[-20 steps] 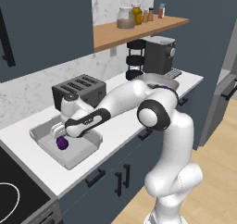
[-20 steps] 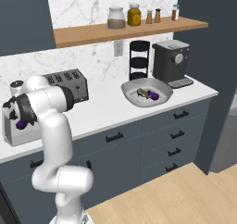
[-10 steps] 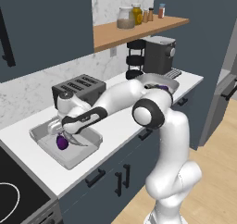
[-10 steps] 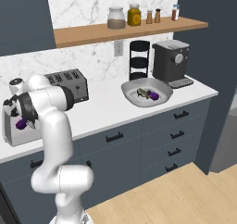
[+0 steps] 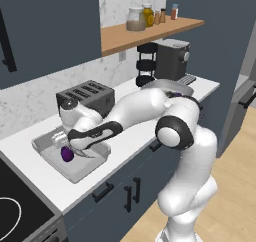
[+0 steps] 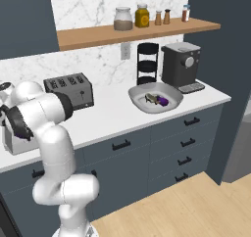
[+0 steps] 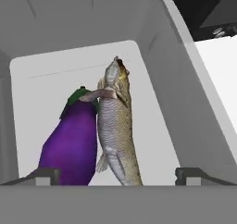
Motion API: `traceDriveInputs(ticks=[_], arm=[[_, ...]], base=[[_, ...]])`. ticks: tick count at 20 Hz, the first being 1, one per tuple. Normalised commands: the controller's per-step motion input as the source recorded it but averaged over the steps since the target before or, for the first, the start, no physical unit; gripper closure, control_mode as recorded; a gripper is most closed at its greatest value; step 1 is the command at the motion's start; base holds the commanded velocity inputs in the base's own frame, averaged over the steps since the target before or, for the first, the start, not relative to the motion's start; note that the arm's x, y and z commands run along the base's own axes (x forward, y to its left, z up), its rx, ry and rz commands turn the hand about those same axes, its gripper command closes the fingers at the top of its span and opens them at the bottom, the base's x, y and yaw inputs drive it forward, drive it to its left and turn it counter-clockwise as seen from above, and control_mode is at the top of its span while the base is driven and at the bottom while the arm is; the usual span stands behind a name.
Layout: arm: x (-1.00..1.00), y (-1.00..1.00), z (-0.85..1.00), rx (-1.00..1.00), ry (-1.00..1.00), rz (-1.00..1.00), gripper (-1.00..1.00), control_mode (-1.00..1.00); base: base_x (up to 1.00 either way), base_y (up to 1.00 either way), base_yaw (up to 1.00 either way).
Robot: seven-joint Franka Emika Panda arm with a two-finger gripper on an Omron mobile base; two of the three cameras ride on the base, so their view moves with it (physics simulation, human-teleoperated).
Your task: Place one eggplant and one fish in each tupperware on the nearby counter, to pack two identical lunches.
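Note:
On the white counter (image 5: pixel 131 132) stands a pale grey tupperware (image 5: pixel 76 178), also seen at the far left as the tupperware (image 6: pixel 12 146). Inside it an eggplant (image 7: pixel 71 144) lies side by side with a grey-tan fish (image 7: pixel 115 130), touching it. The eggplant (image 5: pixel 66 154) shows as a purple spot under my hand. My gripper (image 7: pixel 118 174) hovers just above the tupperware (image 7: pixel 185 84), open, its fingertips (image 7: pixel 44 174) wide on either side of the fish and eggplant, gripping nothing. A grey bowl (image 6: pixel 142 104) further right holds a second eggplant (image 6: pixel 163 101) and a fish (image 6: pixel 151 98).
A black toaster (image 5: pixel 86 97) stands just behind the tupperware. A coffee machine (image 6: pixel 180 64) and a black tiered rack (image 6: pixel 147 63) stand by the wall. A wooden shelf (image 6: pixel 127 33) carries jars. A stovetop (image 5: pixel 15 208) borders the counter's left end.
The jaws have spread from shut to wide open over the tupperware. The arm has stayed in place over it.

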Motion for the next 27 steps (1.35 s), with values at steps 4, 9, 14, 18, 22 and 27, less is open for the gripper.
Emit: traceDriveInputs(ticks=[4, 9, 14, 18, 22, 27], arm=[[-0.99, -1.0, 0.28, 0.15, -0.25, -0.1, -1.0, -1.0], [-1.0, -0.93, 0.9, 0.23, -0.28, -0.02, -1.0, -1.0], [-1.0, -0.58, 1.0, 0.15, -0.24, 0.0, -1.0, -1.0], [-0.98, -0.47, 0.9, 0.07, -0.29, 0.0, -1.0, -1.0], [-0.84, -0.36, 1.0, 0.01, -0.22, 0.0, -1.0, -1.0], [-0.69, -0.11, 1.0, 0.0, -0.11, 0.0, -1.0, -1.0]], base=[[0.0, 0.0, 0.0], [0.0, 0.0, 0.0], [0.0, 0.0, 0.0], [0.0, 0.0, 0.0], [0.0, 0.0, 0.0], [0.0, 0.0, 0.0]])
